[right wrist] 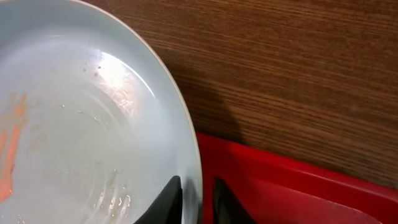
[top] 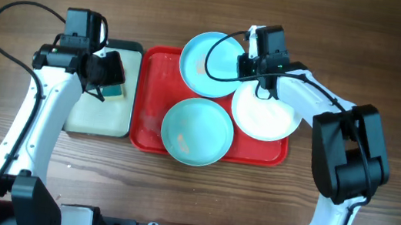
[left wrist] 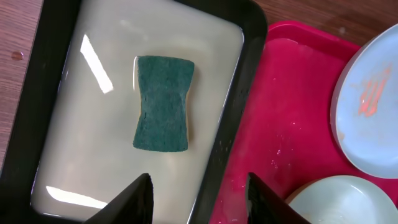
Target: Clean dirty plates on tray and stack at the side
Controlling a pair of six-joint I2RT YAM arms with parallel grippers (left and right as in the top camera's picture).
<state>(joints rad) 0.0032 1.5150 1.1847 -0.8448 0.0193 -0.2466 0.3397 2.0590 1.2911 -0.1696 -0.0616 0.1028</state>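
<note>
The right tool [right wrist: 198,200] is straddling the rim of a stained turquoise plate [right wrist: 81,124] sitting at twelve o'clock on the red tray [right wrist: 280,186]; the left tool [left wrist: 199,199] is hanging open above the green sponge [left wrist: 161,102].

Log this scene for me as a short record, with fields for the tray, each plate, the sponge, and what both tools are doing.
red tray: holds three plates
far turquoise plate: orange smear inside, overhangs the tray's far edge
near turquoise plate: at the tray's near edge
white plate: at the tray's right end
sponge: green, lying in the black-rimmed tray
left tool: open, above that tray, sponge not grasped
right tool: straddles the far turquoise plate's rim; unclear whether it is clamped
</note>
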